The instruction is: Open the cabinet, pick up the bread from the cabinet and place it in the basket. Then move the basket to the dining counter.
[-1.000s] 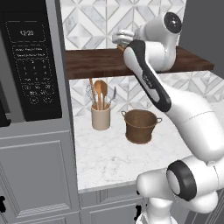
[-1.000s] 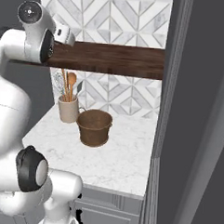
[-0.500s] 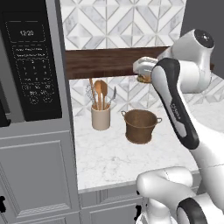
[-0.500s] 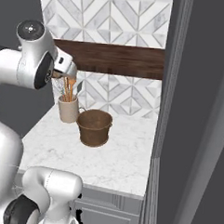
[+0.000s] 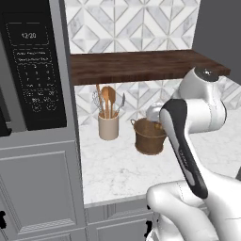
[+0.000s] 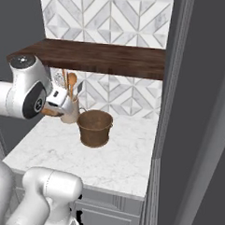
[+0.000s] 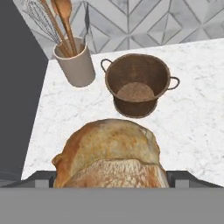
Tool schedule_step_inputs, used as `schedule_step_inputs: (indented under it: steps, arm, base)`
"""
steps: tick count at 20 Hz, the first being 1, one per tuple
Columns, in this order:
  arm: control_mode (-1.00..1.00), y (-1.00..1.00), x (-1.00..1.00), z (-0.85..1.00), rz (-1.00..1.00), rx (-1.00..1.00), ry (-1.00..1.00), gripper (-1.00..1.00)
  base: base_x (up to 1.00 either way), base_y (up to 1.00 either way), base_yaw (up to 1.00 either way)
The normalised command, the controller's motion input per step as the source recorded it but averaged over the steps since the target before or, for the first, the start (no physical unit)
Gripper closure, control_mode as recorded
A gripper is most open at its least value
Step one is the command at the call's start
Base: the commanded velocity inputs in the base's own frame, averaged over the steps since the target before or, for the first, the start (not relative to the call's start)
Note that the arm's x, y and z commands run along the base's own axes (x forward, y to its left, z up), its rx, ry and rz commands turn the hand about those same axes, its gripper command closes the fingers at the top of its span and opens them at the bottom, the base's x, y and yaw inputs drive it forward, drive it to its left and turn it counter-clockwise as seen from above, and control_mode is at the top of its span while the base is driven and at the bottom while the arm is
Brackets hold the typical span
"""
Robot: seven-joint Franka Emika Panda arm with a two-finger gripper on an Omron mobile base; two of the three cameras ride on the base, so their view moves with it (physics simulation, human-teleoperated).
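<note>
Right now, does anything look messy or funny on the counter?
Nothing stands out. The basket stands upright and empty, the utensil crock stands upright beside it, and the bread sits in the gripper, not spilled.

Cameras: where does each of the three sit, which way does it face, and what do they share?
Left base view: behind the arm on its left, facing forward and down at the worktop; the arm rises lower right, in front of the basket.
Right base view: behind on the right, same worktop; the arm rises lower left, the bread at its hand.
Hand view: on the hand, looking down past the bread at the basket.
Shared: basket, utensil crock, worktop.
</note>
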Motion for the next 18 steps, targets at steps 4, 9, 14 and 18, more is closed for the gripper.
schedule_step_inputs:
  steps: [4,9,14,18]
  arm:
    - [-1.00,-0.29,0.57,-0.75,0.00,-0.10,0.25,1.00]
    - [-1.00,-0.13,0.43,-0.30,0.00,0.00,-0.01,1.00]
    - [-1.00,-0.17,0.73,-0.48,0.00,0.00,0.00,1.00]
    - [-1.00,-0.18,0.62,-0.50,0.00,0.00,-0.08,1.00]
  base:
    - [0.00,0.00,0.00]
    - [0.00,0.00,0.00]
    - [0.00,0.00,0.00]
    - [0.00,0.00,0.00]
